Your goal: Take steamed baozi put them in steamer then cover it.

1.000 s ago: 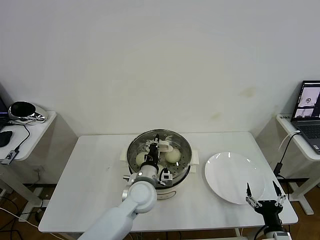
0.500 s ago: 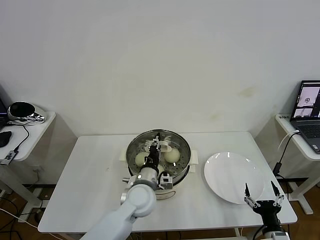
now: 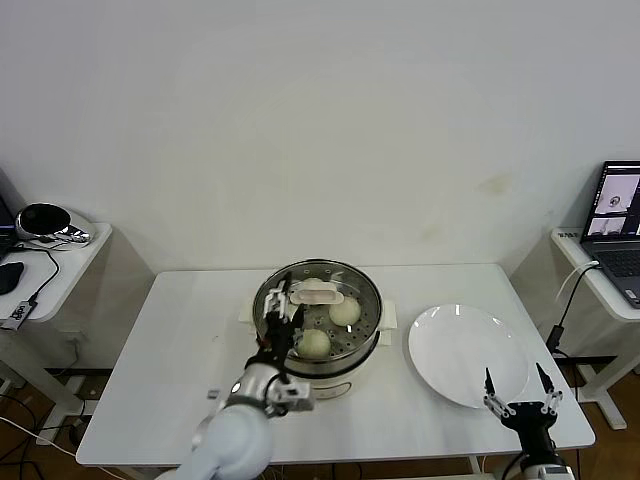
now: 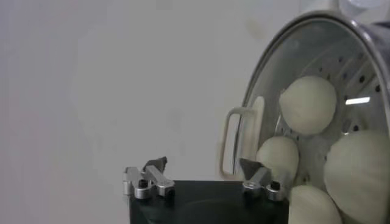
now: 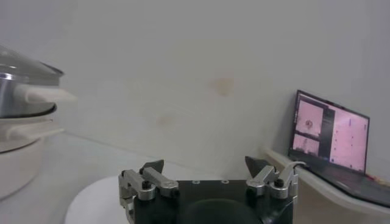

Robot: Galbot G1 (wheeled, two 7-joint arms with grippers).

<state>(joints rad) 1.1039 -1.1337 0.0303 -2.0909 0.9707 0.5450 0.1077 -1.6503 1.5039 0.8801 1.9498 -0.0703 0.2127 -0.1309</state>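
Right gripper (image 3: 517, 387): parked right of the steamer, at the near rim of the white plate (image 3: 455, 345), fingers spread, nothing held. Left gripper (image 3: 280, 305): poised over the steamer (image 3: 364, 303) near-left rim, fingers apart, empty. Steamed baozi (image 3: 313, 343): seen inside the steamer on the perforated tray.

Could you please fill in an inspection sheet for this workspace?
Surface: white table, bare around the items.
Job's things: steamer covered; four baozi inside, per the left wrist view; glass lid on top.
Clutter: white plate, nothing on it.
Claws: left claw open above the steamer's near-left rim, holding nothing; right claw open at the plate's near edge.
Cables: cable hanging off the right side table.
Surroundings: laptop right; mouse left.
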